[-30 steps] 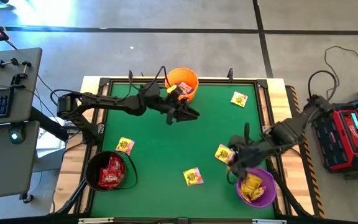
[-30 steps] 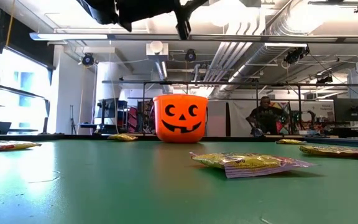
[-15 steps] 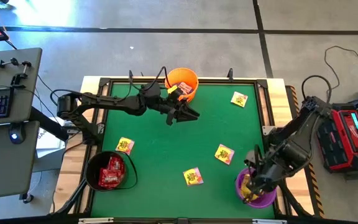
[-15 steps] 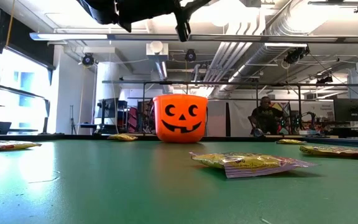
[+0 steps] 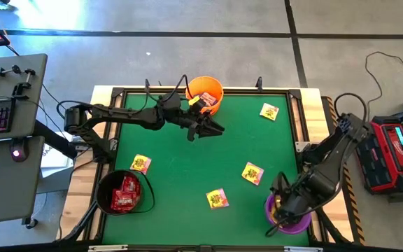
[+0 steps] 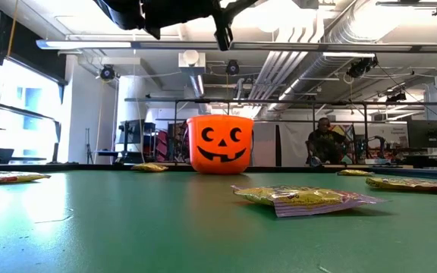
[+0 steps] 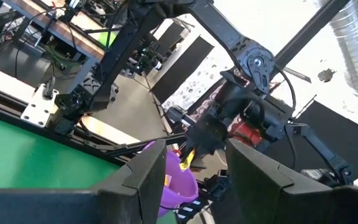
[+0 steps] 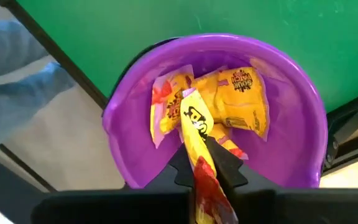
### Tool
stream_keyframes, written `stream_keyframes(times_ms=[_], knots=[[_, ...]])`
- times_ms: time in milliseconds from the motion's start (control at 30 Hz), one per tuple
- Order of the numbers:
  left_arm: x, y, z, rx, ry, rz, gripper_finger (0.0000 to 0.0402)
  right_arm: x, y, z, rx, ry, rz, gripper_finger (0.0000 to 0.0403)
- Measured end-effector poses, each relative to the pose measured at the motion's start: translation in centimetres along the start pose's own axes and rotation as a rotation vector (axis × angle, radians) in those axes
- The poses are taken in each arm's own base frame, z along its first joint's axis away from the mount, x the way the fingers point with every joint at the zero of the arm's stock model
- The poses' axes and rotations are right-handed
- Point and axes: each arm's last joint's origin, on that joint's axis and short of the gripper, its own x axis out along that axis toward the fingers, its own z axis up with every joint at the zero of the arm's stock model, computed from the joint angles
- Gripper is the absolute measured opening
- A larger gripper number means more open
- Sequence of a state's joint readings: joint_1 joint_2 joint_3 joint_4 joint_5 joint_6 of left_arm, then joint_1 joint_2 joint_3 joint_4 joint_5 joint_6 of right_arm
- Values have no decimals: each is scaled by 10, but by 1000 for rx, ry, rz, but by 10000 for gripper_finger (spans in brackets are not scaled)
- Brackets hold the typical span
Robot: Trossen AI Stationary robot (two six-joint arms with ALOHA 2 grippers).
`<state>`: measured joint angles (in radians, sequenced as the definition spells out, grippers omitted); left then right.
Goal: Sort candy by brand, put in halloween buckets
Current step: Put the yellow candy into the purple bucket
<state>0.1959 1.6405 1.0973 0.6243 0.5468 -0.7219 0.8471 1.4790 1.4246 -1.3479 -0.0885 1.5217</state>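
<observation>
Purple plastic marks the bucket [image 8: 229, 106] at the front right corner of the tabletop [image 5: 187, 168], and the right gripper [image 8: 205, 163] is held directly above its mouth. The jaws are closed on one yellow packet [image 8: 197, 140], pinched at one end. The packet's long axis is seen to run from the jaws down toward the bucket floor, where more yellow packets [image 8: 241, 106] are already stacked. The relation that governs the release is therefore vertical: the bucket lies straight below the gripper, so the packet should fall inside the rim when the jaws are parted.

The left gripper [image 5: 212, 129] is held over the rear of the tabletop beside the orange bucket [image 5: 203, 89], jaws apart, with nothing between them.

Loose yellow packets are left on the green surface: one near the centre right [image 5: 252, 173], one toward the front centre [image 5: 217, 199], one near the left edge [image 5: 140, 164], and one by the rear right corner [image 5: 269, 111]. The right arm is judged nearer to the first two. Red packets [image 5: 124, 194] are held in the black bucket [image 5: 103, 183] at the front left corner.
</observation>
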Motion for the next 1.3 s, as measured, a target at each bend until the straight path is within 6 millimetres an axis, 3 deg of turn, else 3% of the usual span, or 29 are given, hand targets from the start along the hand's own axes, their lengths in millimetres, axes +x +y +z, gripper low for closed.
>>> stream_keyframes(times_ms=[167,533,833,1100,1300], knots=[[0,0,0,1,0,0,158,10,4,1,13,23,-37,1],[0,0,0,1,0,0,158,58,-8,5,75,92,-100,2],[0,0,0,7,0,0,158,78,-10,10,84,150,-57,42],[-4,4,4,57,-9,16,158,58,0,13,33,134,0,126],[-14,18,14,94,-28,71,156,7,2,14,-17,-73,-56,166]])
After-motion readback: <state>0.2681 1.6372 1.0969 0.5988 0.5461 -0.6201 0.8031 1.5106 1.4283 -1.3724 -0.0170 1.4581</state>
